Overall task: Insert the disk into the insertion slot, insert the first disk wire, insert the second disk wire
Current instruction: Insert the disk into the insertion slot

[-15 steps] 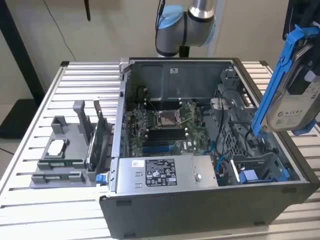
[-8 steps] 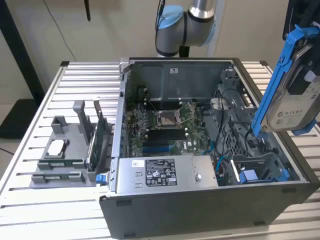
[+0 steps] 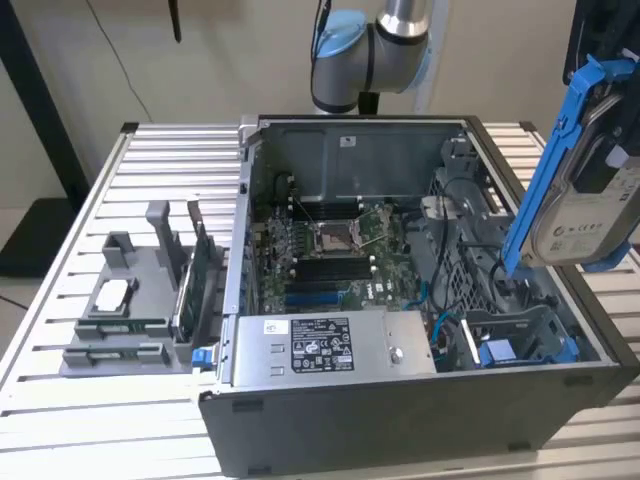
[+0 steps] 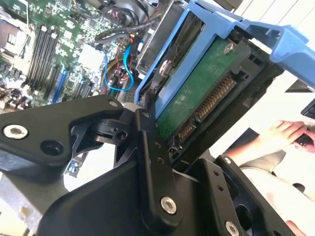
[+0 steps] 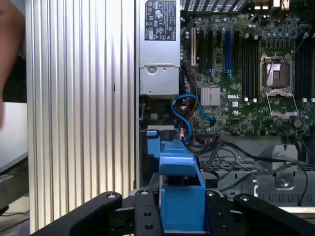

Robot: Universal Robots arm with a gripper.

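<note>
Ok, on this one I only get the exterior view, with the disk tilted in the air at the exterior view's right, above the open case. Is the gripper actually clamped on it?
Observer: Yes. In the first wrist view the gripper is shut on the disk, pressing its blue frame from both sides.
Operator: I see the labelled face. What's on the other one?
Observer: In the second wrist view, a green circuit board with a connector row along its edge.
Operator: Anyone close by?
Observer: A person's hand shows beyond the disk in the second wrist view.
</note>
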